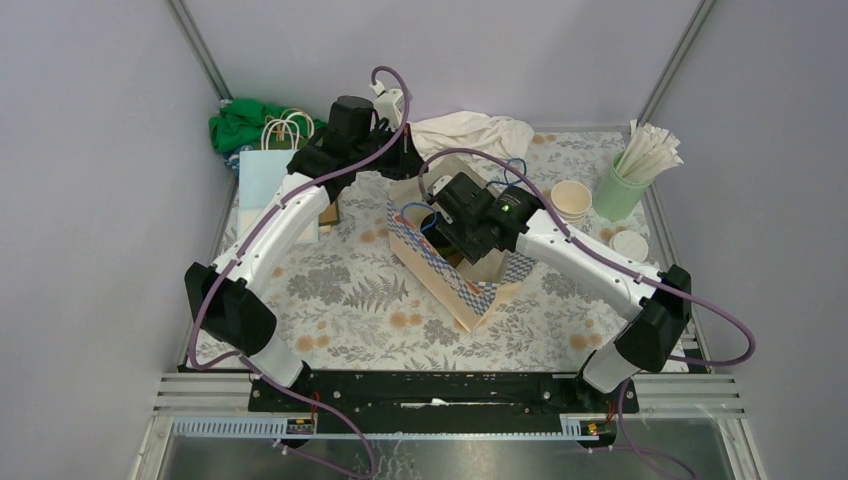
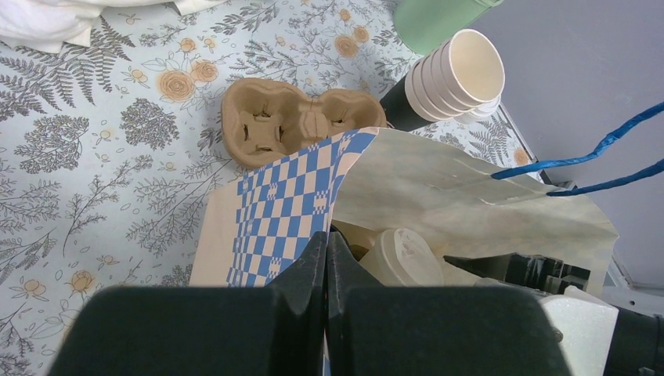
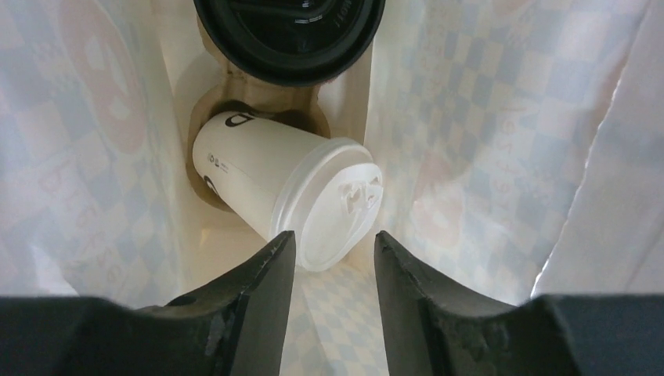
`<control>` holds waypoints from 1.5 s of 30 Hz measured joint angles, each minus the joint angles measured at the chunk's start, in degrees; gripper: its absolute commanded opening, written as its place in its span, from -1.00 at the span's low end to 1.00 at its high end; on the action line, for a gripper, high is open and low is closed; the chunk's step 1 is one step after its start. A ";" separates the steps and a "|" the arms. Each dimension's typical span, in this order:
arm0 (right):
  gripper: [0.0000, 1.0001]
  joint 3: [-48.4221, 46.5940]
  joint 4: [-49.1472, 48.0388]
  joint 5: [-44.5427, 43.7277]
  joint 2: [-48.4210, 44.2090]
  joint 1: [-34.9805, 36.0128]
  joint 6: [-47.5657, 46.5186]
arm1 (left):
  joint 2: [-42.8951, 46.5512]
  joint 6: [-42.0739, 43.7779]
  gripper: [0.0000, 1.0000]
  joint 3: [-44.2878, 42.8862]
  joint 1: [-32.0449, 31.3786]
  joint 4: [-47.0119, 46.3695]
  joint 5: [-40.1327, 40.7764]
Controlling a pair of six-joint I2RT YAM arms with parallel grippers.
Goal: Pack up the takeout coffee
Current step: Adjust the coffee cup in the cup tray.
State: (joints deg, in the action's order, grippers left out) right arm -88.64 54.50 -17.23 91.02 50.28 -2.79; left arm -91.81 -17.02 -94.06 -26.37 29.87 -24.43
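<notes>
A takeout coffee cup (image 3: 262, 176), cream with dark lettering and a white lid (image 3: 337, 207), lies tilted inside the blue-checked paper bag (image 1: 462, 292), its base in a cardboard carrier (image 3: 205, 106). Beside it stands a cup with a black lid (image 3: 290, 31). My right gripper (image 3: 333, 252) is inside the bag, open, its fingertips on either side of the white lid's lower edge with a gap. My left gripper (image 2: 326, 254) is shut on the bag's checked rim (image 2: 301, 204). The white-lidded cup (image 2: 403, 254) also shows in the left wrist view.
A stack of empty cream cups (image 1: 570, 200), a mint-green tumbler of wrapped straws (image 1: 620, 188) and loose white lids (image 1: 630, 243) stand at the right. A spare cardboard carrier (image 2: 301, 121) lies beyond the bag. White cloth (image 1: 470, 130) and green cloth (image 1: 245, 120) lie at the back.
</notes>
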 measured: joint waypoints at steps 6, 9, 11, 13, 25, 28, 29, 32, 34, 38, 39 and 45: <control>0.24 0.04 0.96 1.86 0.02 -0.66 0.76 | -0.20 -0.02 -1.00 0.00 0.37 0.00 -0.50; 0.40 0.00 0.76 6.23 0.26 -4.00 2.16 | -0.20 -0.02 -1.00 0.00 0.44 0.02 -0.70; 0.49 -0.35 0.66 8.17 1.27 -6.71 2.64 | -0.20 -0.02 -1.00 0.00 0.50 0.00 -0.85; 0.58 -0.44 0.33 9.40 2.67 -8.20 2.86 | -0.20 -0.02 -1.00 0.00 0.57 0.02 -0.90; 0.42 2.36 0.24 14.14 4.68 -7.96 4.02 | -0.20 -0.63 -1.00 -0.09 0.94 0.00 -1.31; 0.32 4.09 0.26 13.68 4.72 -7.54 4.28 | -0.22 -0.81 -1.00 -0.09 1.01 0.00 -1.44; 0.25 4.59 0.28 13.62 4.76 -7.32 4.35 | -0.24 -0.85 -1.00 -0.09 1.05 0.00 -1.53; -0.04 5.60 0.28 13.18 5.05 -6.69 4.68 | -0.33 -0.87 -1.00 -0.09 1.18 0.02 -1.75; -0.13 5.64 0.24 12.74 5.20 -6.56 4.68 | -0.50 -0.87 -1.00 -0.11 1.31 -0.02 -1.75; -0.22 5.11 0.31 11.26 5.22 -6.45 4.79 | -0.90 -0.87 -1.00 -0.11 1.55 0.00 -1.77; -0.24 4.74 0.37 10.86 5.22 -6.40 4.76 | -0.96 -0.87 -1.00 -0.11 1.62 0.00 -1.77; -0.30 -0.20 1.64 7.48 5.22 -4.87 4.52 | -1.14 -1.01 -1.00 -0.37 1.70 0.28 -1.90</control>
State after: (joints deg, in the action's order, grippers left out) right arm -88.84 56.14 -9.76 96.25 45.41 1.74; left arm -92.95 -18.02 -94.43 -24.67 30.15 -26.33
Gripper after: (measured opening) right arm 0.356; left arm 0.007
